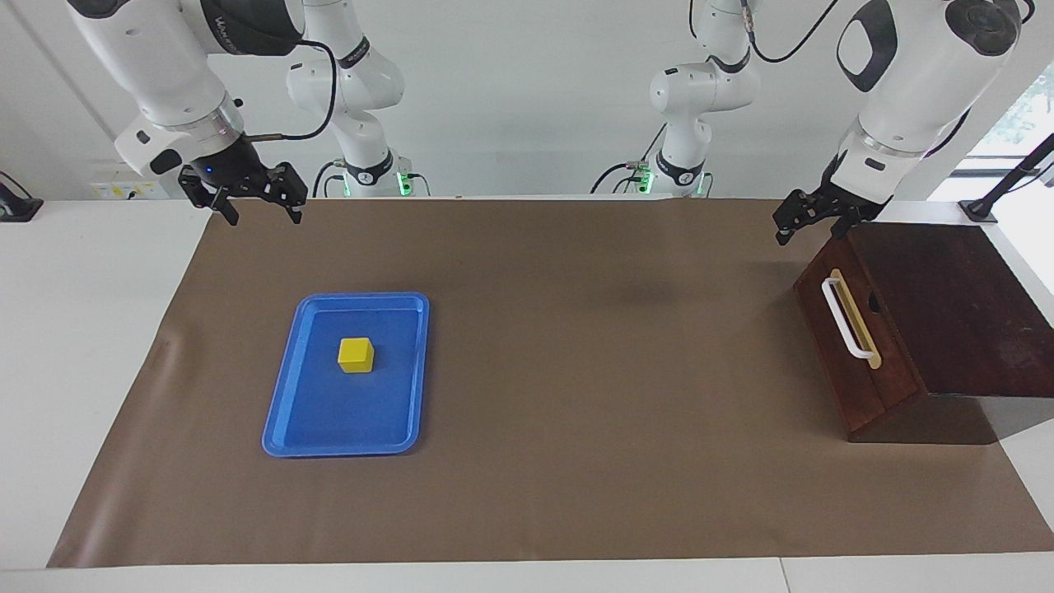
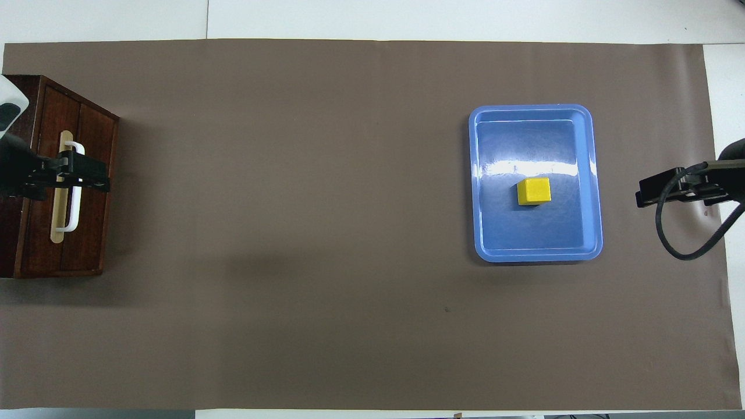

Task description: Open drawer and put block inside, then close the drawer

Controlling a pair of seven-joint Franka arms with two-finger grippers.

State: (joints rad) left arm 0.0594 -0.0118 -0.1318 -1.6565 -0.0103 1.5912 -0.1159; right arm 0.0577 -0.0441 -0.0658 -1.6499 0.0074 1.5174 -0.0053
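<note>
Blue tray [image 1: 284,412], nine o'clock in the facing view: holds the yellow block [image 1: 356,355]. Right gripper [image 1: 257,206], eleven o'clock: jaws wide, empty, waiting. Left gripper [image 1: 811,221], two o'clock: wide, empty, raised above the drawer [image 1: 836,346]. Drawer, three o'clock: shut, contents hidden. Risk: a misaligned pull on the white handle [image 1: 848,319] could slip off or drag the whole box [image 1: 947,305].

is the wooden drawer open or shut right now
Shut. The dark reddish-brown wooden drawer sits flush in its dark wooden box, no pale interior showing, and its white bar handle lies untouched against the front.
</note>
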